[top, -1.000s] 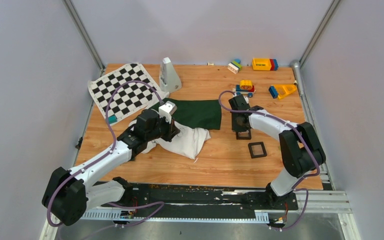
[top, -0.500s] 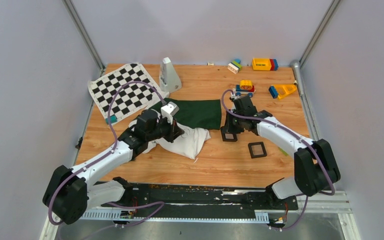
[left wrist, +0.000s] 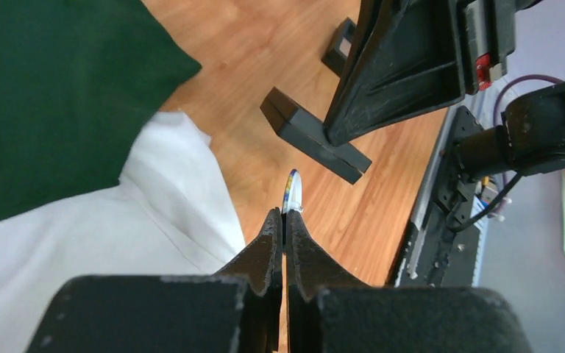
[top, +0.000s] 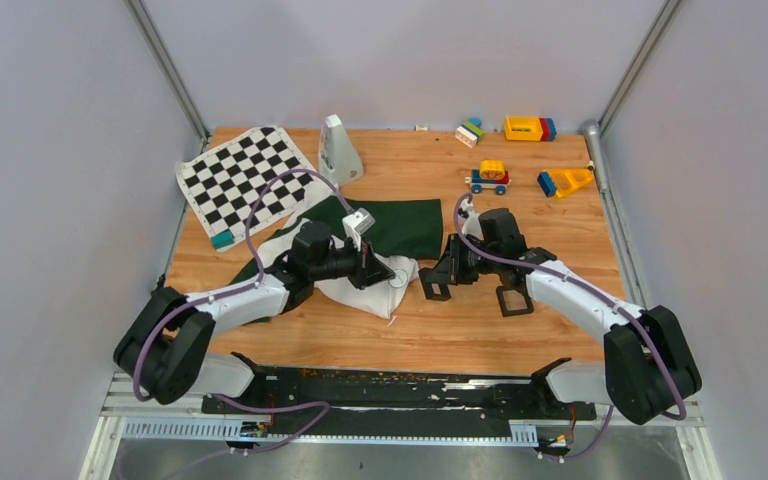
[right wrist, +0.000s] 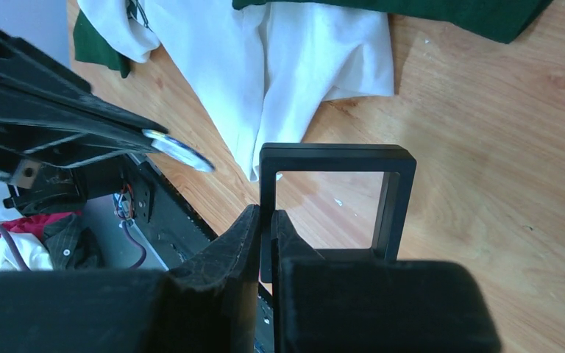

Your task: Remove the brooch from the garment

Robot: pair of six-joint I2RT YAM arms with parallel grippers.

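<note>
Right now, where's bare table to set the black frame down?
Free: the near strip of table between the shirt and the near edge; the back strip between the white cone and the toys. Crowded: the middle, where the left gripper pinching the brooch meets the right gripper holding the black frame, next to a second frame; also the back-right corner with those toys.

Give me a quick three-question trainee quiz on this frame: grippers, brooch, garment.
1. True or false: the brooch is pinned to the garment.
2. The right gripper holds: A) nothing B) a black square frame C) the garment.
3. Which gripper grips the brooch?
Key: 1 false, it hangs in the air, clear of the cloth. 2 B. 3 the left gripper, fingers shut on it.
</note>
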